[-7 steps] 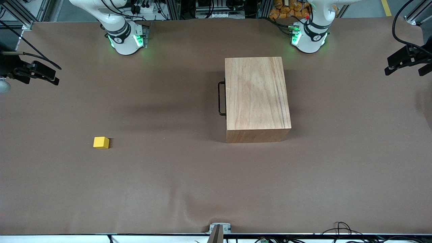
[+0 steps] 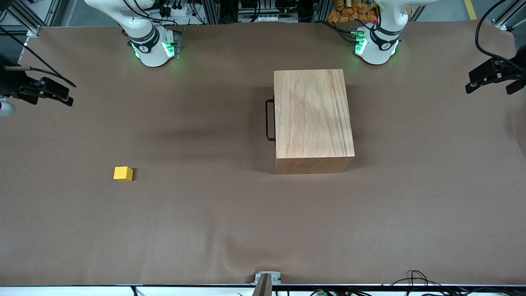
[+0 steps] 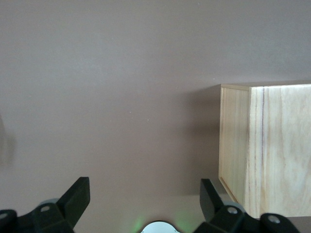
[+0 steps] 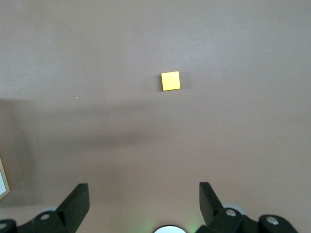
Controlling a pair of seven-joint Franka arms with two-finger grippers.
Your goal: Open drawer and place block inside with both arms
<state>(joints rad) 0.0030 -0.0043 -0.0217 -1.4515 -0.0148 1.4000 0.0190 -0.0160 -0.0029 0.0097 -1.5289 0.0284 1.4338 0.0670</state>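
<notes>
The big light-wood box [image 2: 312, 117] stands mid-table, closer to the left arm's base. Its drawer is shut; only the thin black handle [image 2: 269, 119] shows, on the side toward the right arm's end. The yellow block [image 2: 123, 173] lies alone on the brown cloth, nearer the front camera, toward the right arm's end. My right gripper [image 2: 68, 94] hangs high over the table's edge at its own end, open and empty [image 4: 144, 190], with the block [image 4: 170, 80] below it. My left gripper [image 2: 490, 87] hangs open [image 3: 144, 187] at the other end, high up and well away from the box [image 3: 262, 150].
A brown cloth [image 2: 230, 222] covers the whole table. The two green-lit arm bases [image 2: 152, 47] [image 2: 376, 45] stand along the edge farthest from the front camera. A small metal bracket [image 2: 267, 279] and loose cables sit at the table's near edge.
Both grippers have shifted only slightly at the table's two ends. The box and the block have not moved.
</notes>
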